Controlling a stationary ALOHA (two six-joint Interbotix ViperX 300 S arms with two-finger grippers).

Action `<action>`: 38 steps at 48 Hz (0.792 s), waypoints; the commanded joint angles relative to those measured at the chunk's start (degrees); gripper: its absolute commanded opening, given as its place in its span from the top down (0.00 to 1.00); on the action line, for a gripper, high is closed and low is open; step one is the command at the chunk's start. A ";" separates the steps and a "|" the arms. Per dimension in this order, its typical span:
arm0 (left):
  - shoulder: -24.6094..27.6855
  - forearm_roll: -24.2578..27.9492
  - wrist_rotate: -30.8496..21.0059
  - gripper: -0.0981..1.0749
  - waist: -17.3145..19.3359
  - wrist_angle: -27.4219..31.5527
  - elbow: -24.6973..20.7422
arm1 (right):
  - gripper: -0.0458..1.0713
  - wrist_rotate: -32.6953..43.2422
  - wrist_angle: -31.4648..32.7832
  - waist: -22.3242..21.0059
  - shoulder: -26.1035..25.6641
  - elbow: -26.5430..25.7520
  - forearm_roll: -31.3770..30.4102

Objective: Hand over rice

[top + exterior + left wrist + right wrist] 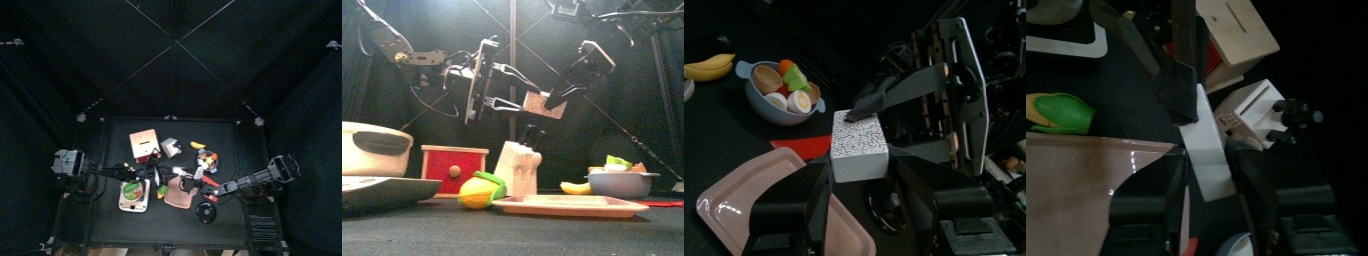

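Above the table's middle: the rice box hangs in the air between both arms.
Left claw: clenched on the box's sides.
Right claw: straddles the box's other end; whether it grips, I cannot tell.
Left wrist view only: bowl and banana beyond the box, pink tray under it.
Front view only: open air between the box and the knife block below.
Edges: the tray lies well in from the table's front edge.

Both arms hang raised mid-air, facing each other. The left end effector has its jaws set around a speckled white block; the right end effector meets it, jaws astride the same block.
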 commanded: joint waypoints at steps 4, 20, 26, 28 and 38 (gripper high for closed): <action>-0.53 0.44 0.35 0.34 0.18 -0.18 -0.88 | 0.50 0.26 0.00 0.09 -1.05 -1.41 0.26; -1.23 3.34 0.53 0.13 0.35 -0.53 -0.18 | 0.50 0.18 -0.09 0.18 -1.23 -1.14 2.37; -1.67 3.43 1.58 0.09 0.53 -2.20 0.35 | 0.50 0.18 0.00 0.26 -1.23 -1.05 3.25; -1.67 3.43 2.29 0.09 0.62 -2.90 0.62 | 0.50 0.18 0.00 0.35 -1.23 -0.97 3.78; -1.76 3.43 5.10 0.09 0.35 -4.04 0.88 | 0.50 0.26 0.00 0.35 -1.32 -0.97 4.31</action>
